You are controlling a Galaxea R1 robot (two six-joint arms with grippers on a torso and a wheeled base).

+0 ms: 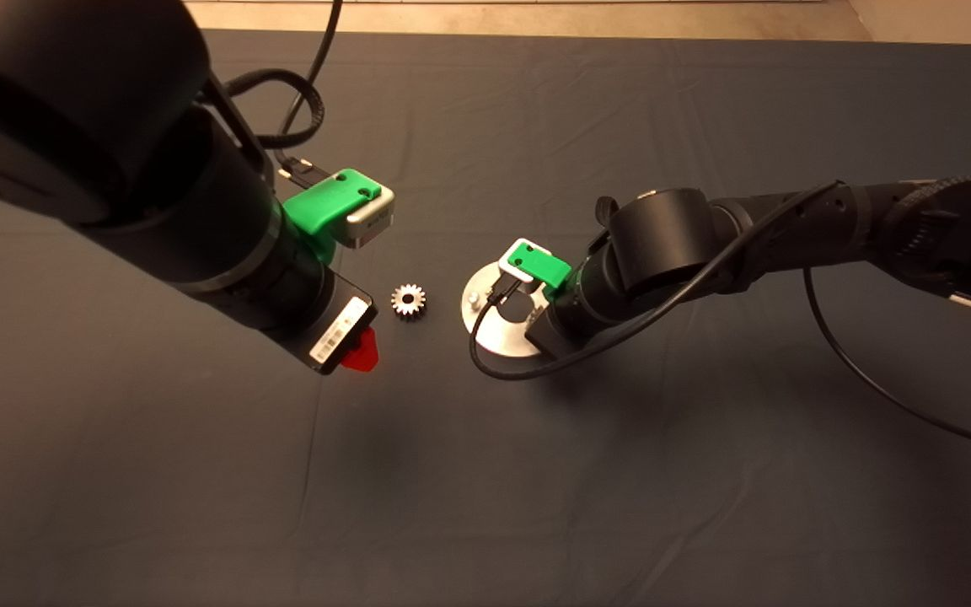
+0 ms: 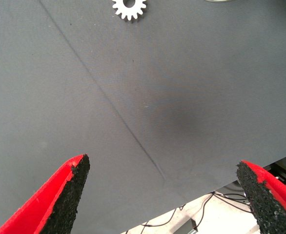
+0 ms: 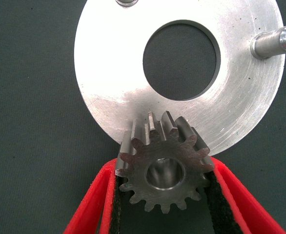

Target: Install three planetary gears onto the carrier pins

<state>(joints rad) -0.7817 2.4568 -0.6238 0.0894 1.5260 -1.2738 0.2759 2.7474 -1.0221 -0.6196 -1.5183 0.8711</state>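
Right gripper (image 3: 165,195) clamped on a planetary gear (image 3: 165,168) above the carrier disc (image 3: 109,97) rim. Left gripper (image 2: 165,195) spread apart over the mat (image 2: 133,122); a second gear (image 1: 408,299) lies nearby.

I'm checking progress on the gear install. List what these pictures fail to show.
- Third carrier pin: in the right wrist view the held gear covers its spot on the disc; whether the bore is on it cannot be told.
- Third gear: only the held one and one loose gear on the mat show.
- Right gripper's fingers: hidden under its arm in the head view.
- Pin: cut off by the right wrist view's edge.
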